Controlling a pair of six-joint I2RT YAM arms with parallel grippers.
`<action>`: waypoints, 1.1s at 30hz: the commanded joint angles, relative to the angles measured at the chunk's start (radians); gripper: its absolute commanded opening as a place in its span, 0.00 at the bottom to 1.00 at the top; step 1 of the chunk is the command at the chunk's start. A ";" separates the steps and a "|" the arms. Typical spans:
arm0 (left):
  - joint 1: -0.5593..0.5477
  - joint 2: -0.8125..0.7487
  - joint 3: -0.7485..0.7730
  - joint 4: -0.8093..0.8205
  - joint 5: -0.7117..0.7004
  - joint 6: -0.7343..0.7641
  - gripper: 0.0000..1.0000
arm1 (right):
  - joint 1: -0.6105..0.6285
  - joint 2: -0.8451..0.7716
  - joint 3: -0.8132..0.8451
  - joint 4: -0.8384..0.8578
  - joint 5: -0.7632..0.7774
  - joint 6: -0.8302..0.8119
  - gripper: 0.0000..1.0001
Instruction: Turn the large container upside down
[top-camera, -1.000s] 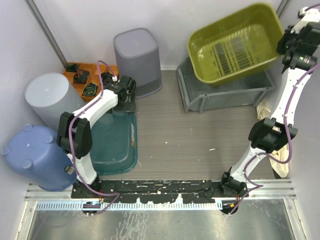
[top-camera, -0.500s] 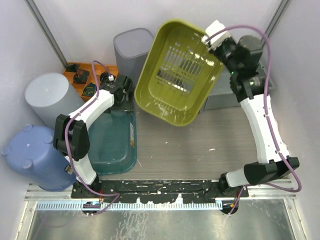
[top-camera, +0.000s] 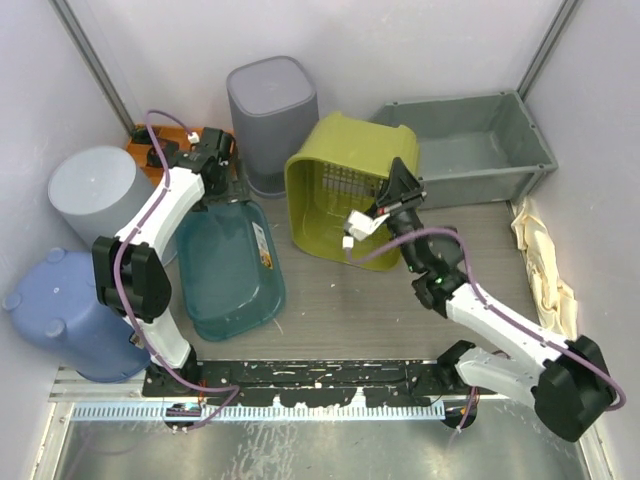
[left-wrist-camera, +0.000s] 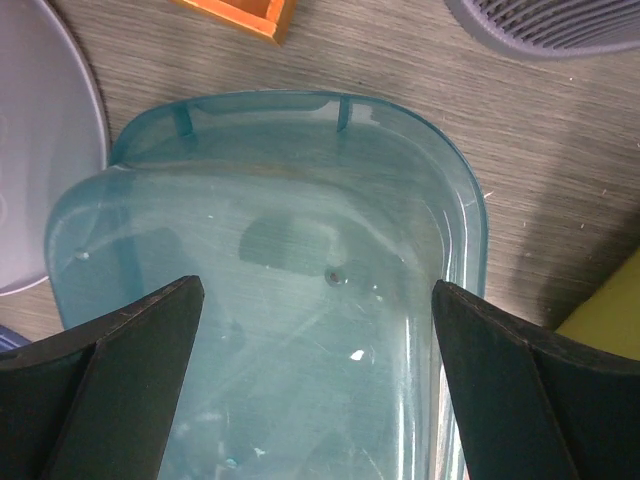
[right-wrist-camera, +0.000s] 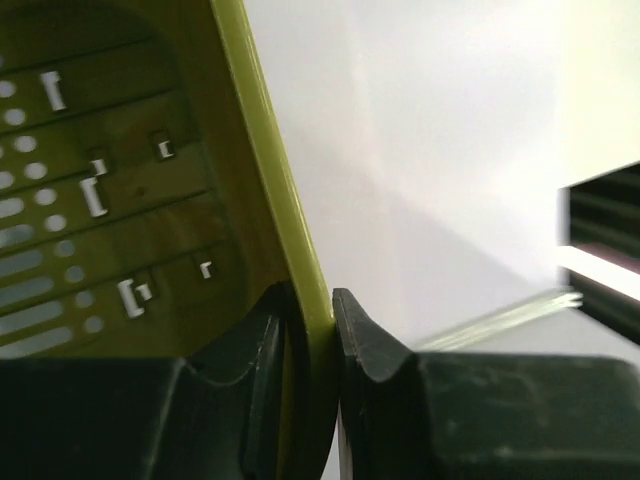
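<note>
We see the right gripper (top-camera: 393, 196) clamped tight on the rim of the slotted olive-green plastic basket (top-camera: 335, 185). The basket stands tipped on its side beside a tall grey plastic bin (top-camera: 272, 105). The left gripper (top-camera: 214, 163) hangs spread wide over a translucent teal plastic tub (top-camera: 228, 285), holding nothing.

Table (top-camera: 350, 290) carries olive basket (top-camera: 320, 205), teal tub (top-camera: 230, 275), grey bin (top-camera: 272, 115).

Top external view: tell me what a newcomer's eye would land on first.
The yellow-green basket in the middle of the view stands out. It is tipped up on its side with its rim pinched in the right hand. Next comes the teal tub on the left, with the left hand open over it.
</note>
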 joint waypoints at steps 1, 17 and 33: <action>0.034 -0.058 0.067 -0.091 -0.070 0.044 0.98 | 0.017 0.054 -0.271 0.641 -0.080 -0.483 0.01; 0.031 -0.059 0.047 -0.095 0.073 0.104 0.98 | 0.238 -0.921 -0.397 -1.130 -0.336 -0.147 0.01; 0.016 -0.061 0.002 -0.091 0.116 0.095 0.98 | 0.239 -0.497 -0.096 -1.607 -0.668 0.046 0.01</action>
